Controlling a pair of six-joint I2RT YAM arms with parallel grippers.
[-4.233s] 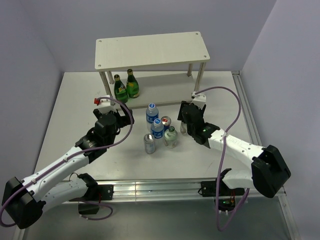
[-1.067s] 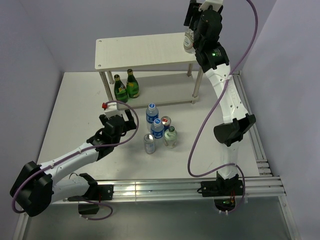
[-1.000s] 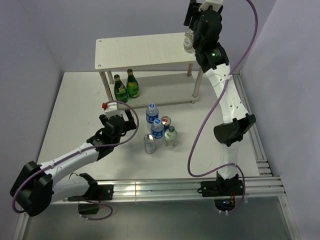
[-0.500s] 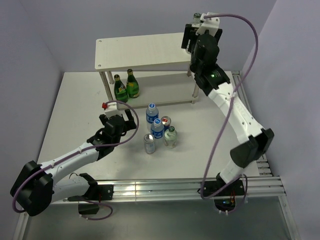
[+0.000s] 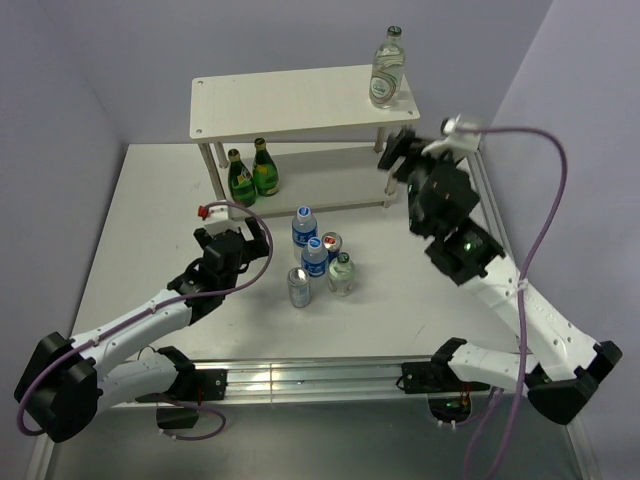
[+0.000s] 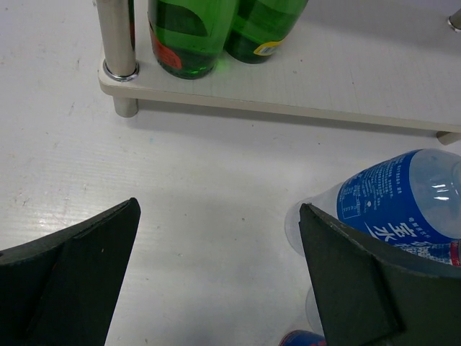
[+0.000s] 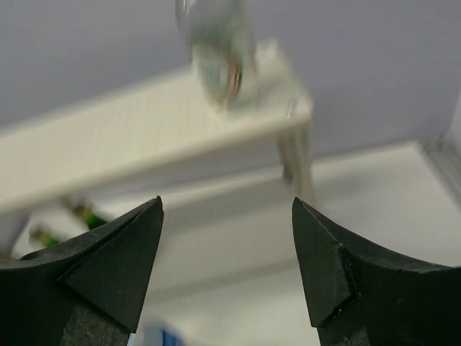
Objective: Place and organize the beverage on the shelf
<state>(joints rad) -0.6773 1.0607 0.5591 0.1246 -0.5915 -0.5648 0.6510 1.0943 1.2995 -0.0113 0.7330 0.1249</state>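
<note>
A clear glass bottle [image 5: 388, 67] stands on the smooth beige shelf's [image 5: 290, 100] right end; left gripper [image 6: 220, 209] and right gripper [image 7: 227, 205] gape empty.

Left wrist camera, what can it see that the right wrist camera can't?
Only the left wrist view clearly shows the water bottle with its blue label, beside the open left tool. Only the right wrist view shows the clear bottle, blurry, standing on top of the shelf, beyond the open right tool. Both show the shelf and the green bottles, which look tiny and blurred in the right one.
</note>
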